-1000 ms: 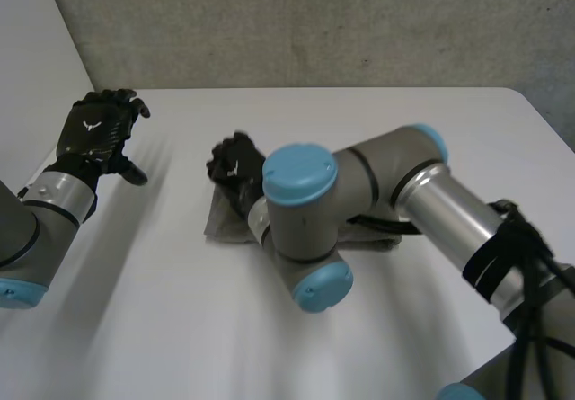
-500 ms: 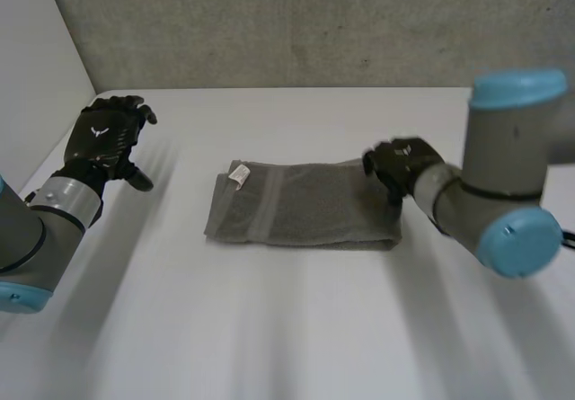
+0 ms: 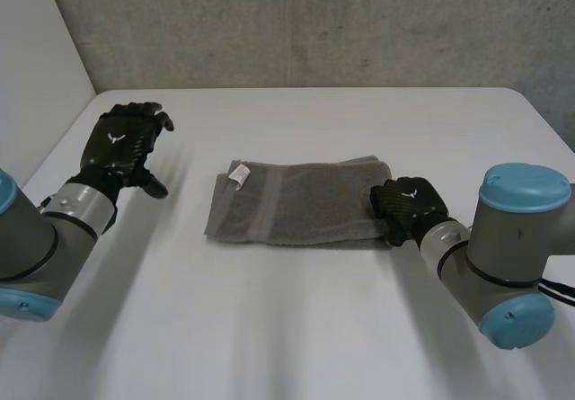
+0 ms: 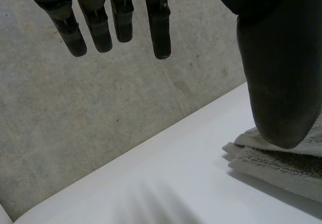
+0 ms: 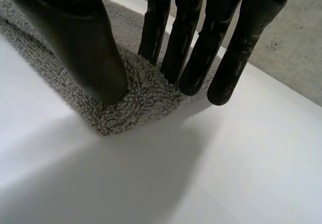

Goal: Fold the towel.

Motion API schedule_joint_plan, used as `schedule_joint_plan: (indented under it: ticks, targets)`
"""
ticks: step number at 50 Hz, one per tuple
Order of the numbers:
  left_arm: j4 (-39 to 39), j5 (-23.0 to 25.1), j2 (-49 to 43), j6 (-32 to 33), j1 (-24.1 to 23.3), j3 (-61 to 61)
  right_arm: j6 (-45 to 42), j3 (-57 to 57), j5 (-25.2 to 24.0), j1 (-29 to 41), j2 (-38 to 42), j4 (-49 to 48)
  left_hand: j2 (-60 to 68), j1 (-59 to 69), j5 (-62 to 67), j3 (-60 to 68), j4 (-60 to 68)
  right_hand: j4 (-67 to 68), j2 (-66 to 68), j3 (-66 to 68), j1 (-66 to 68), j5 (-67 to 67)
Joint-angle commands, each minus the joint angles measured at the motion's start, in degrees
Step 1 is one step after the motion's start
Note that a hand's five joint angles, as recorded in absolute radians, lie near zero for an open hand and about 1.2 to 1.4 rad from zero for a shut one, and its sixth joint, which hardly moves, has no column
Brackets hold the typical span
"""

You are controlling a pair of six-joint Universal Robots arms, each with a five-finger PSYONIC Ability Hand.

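Under the right robot hand (image 3: pixel 409 207), pressed flat with its grip wide, lay one end of the folded towel (image 3: pixel 296 207) on the desk (image 3: pixel 287 328); the left robot hand (image 3: pixel 121 144) hovered wide, well apart.

This looks like a robot lab or test room. The wall (image 3: pixel 314 22) behind is bare grey concrete and the table (image 3: pixel 269 328) is plain white. Two big machine arms, the left arm (image 3: pixel 40 229) and the right arm (image 3: pixel 503 247), reach over it; both are grey with light-blue caps.
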Motion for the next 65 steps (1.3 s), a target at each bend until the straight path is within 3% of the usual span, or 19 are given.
schedule_joint_plan:
  ticks: [1, 9, 12, 15, 25, 28, 33, 38, 47, 49, 52, 54, 57, 62, 65]
  targets:
    - [0.08, 0.00, 0.05, -0.02, 0.05, -0.12, 0.17, -0.54, -0.10, 0.00, 1.47, -0.24, -3.56, -4.19, -2.96, -3.97, -4.22, 0.45, 0.37, 0.55, -0.18, 0.53]
    - [0.08, 0.00, 0.05, -0.02, 0.05, -0.12, 0.26, -0.80, 0.17, 0.27, 2.88, -1.56, -3.56, -4.19, -2.96, -3.97, -4.22, -2.92, -3.00, -2.81, -3.54, -2.84]
    - [0.08, 0.00, 0.05, -0.02, -0.04, -0.12, 0.17, -0.63, 0.34, 0.53, 3.06, -2.61, -3.56, -4.19, -2.96, -3.97, -4.22, 4.65, 4.57, 4.76, 4.03, 4.73]
    - [0.16, 0.00, 0.05, -0.02, -0.04, -0.21, 0.17, -0.28, 0.43, 0.53, 2.71, -2.70, -3.56, -4.19, -2.96, -3.97, -4.22, 22.51, 22.43, 22.61, 21.88, 22.59]
    - [0.16, 0.00, 0.32, -0.02, 0.05, -0.21, -1.06, 5.79, -0.54, -0.17, -5.56, -1.21, -3.56, -4.19, -2.96, -3.97, -4.22, 22.59, 22.51, 22.70, 21.97, 22.67]
    - [0.16, -0.09, 0.32, -0.02, -0.04, -0.21, -3.52, 9.04, -2.21, -0.52, -7.58, 0.20, -3.56, -4.19, -2.96, -3.97, -4.22, 22.59, 22.51, 22.70, 21.97, 22.67]
    - [0.16, -0.09, 0.41, -0.02, -0.04, -0.38, -12.93, 14.23, -6.87, -7.20, -9.60, 4.95, -3.56, -4.19, -2.96, -3.97, -4.22, 22.59, 22.51, 22.70, 21.97, 22.67]
    - [0.08, -0.26, 0.58, -0.10, -0.82, -0.38, -26.79, 15.99, -9.41, -15.54, -12.49, 12.05, -3.56, -4.19, -2.96, -3.97, -4.22, 22.59, 22.51, 22.70, 21.97, 22.67]
    - [-0.45, -0.35, 1.55, -0.02, -3.64, -0.30, -29.45, 11.06, -9.41, -16.96, -16.72, 14.35, -3.56, -4.19, -2.96, -3.97, -4.22, 22.59, 22.51, 22.70, 21.97, 22.67]
    - [-0.45, -0.35, 3.12, -0.10, -4.43, -0.12, -28.84, 9.92, -9.41, -15.99, -16.98, 14.35, -3.56, -4.19, -2.96, -3.97, -4.22, 22.59, 22.51, 22.70, 21.97, 22.67]
    - [-0.54, -0.35, 4.01, -0.19, -5.31, 0.58, -25.50, 6.76, -8.80, -9.93, -17.16, 14.26, -3.56, -4.19, -2.96, -3.97, -4.22, 22.59, 22.51, 22.70, 21.97, 22.67]
    - [-0.45, -0.35, 4.27, -0.19, -5.74, 0.93, -21.30, 2.91, -8.10, -1.97, -16.37, 13.91, -3.56, -4.19, -2.96, -3.97, -4.22, 22.59, 22.51, 22.70, 21.97, 22.67]
    - [-0.54, -0.44, 4.80, -0.98, -6.97, 1.98, -19.70, 1.13, -6.95, 1.59, -15.40, 13.82, -3.56, -4.19, -2.96, -3.97, -4.22, 22.59, 22.51, 22.70, 21.97, 22.67]
    - [-0.63, -0.62, 4.98, -4.31, -8.47, 3.57, -18.12, -5.18, 0.50, 15.17, -8.48, 13.82, -3.56, -4.19, -2.96, -3.97, -4.22, 22.59, 22.51, 22.70, 21.97, 22.67]
    - [-0.63, -0.79, 5.06, -7.65, -8.74, 4.10, -17.85, -6.95, 2.27, 20.02, -4.70, 12.69, -3.56, -4.19, -2.96, -3.97, -4.22, 22.59, 22.51, 22.70, 21.97, 22.67]
